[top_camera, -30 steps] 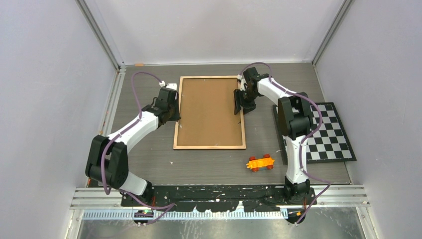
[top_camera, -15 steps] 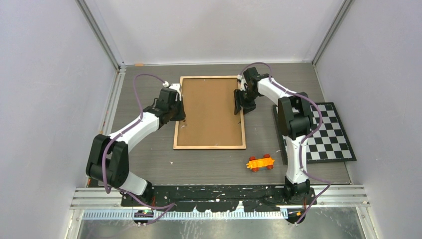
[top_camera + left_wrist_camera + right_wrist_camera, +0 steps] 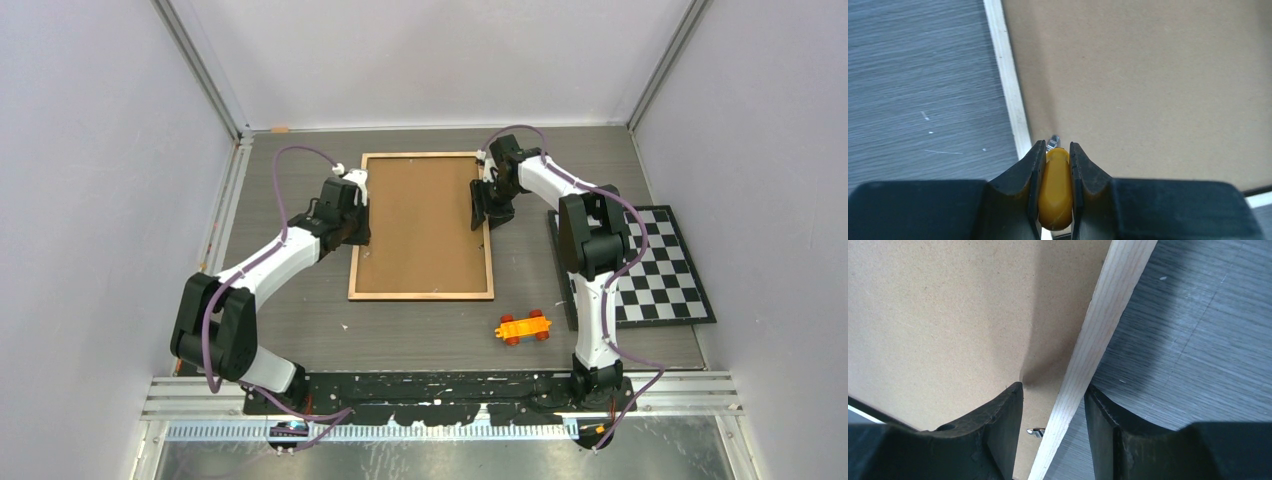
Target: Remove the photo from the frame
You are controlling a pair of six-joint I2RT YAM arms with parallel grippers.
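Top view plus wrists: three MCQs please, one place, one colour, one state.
1. The orange toy car sits: A) at the far left corner B) just off the frame's near right corner C) on the frame.
2. The tool in the left gripper is: A) yellow B) blue C) green.
3. The frame lies: A) photo side up B) propped on edge C) flat, back up.
Answers: 1 B, it stands on bare table near that corner; 2 A, yellow shows between the fingers; 3 C, only brown backing board and wooden rim show.
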